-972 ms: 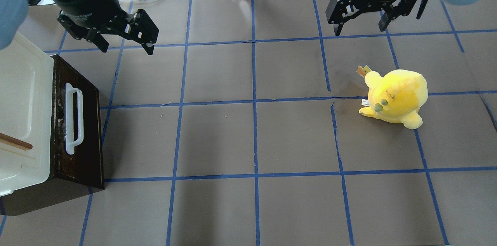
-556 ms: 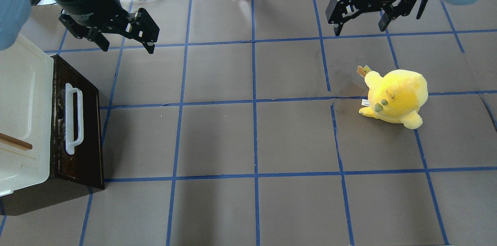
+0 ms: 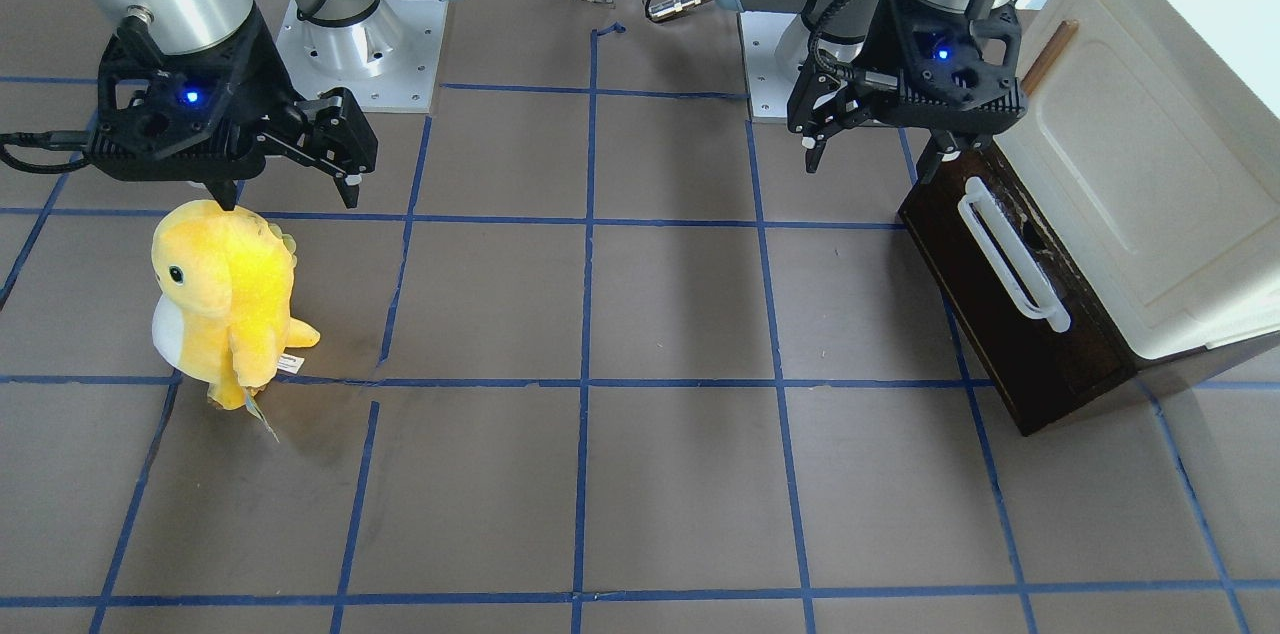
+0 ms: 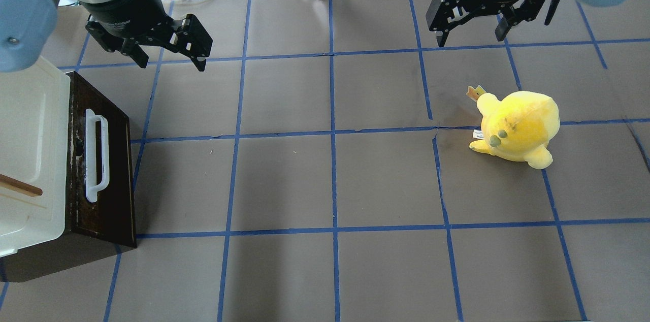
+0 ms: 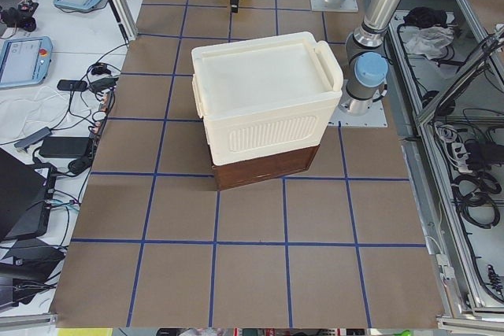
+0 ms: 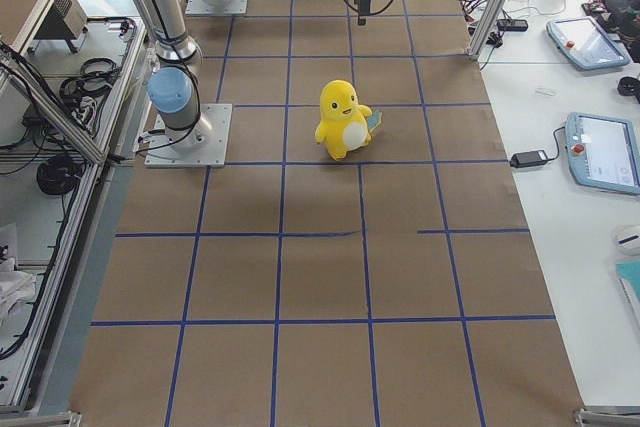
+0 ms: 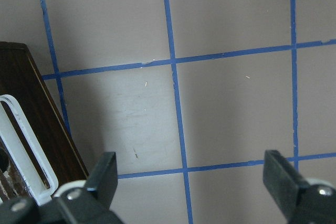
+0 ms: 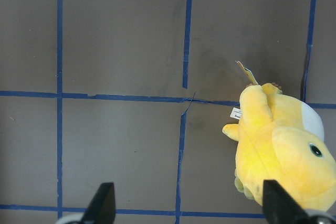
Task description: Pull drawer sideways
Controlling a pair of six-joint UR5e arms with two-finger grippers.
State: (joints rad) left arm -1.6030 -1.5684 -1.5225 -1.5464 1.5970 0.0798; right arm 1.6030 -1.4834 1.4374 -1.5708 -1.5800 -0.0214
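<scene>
The drawer (image 4: 114, 180) shows only its dark brown front, under a cream cabinet at the table's left edge. Its sides and floor are hidden. The long white bar handle (image 4: 96, 157) lies across the front. The drawer also shows in the front view (image 3: 985, 319) and at the left edge of the left wrist view (image 7: 29, 103). My left gripper (image 4: 171, 62) is open and empty. It hovers over the table beyond the drawer's far corner, apart from the handle (image 3: 1010, 259). My right gripper (image 4: 470, 38) is open and empty at the far right.
The cream cabinet (image 4: 25, 149) with a panelled door sits on top of the drawer. A yellow plush toy (image 4: 518, 126) stands on the right half of the table, below my right gripper. Blue tape lines grid the brown table top (image 4: 330, 180).
My left gripper has barely moved, still open. The right arm, drawer and plush have not moved.
</scene>
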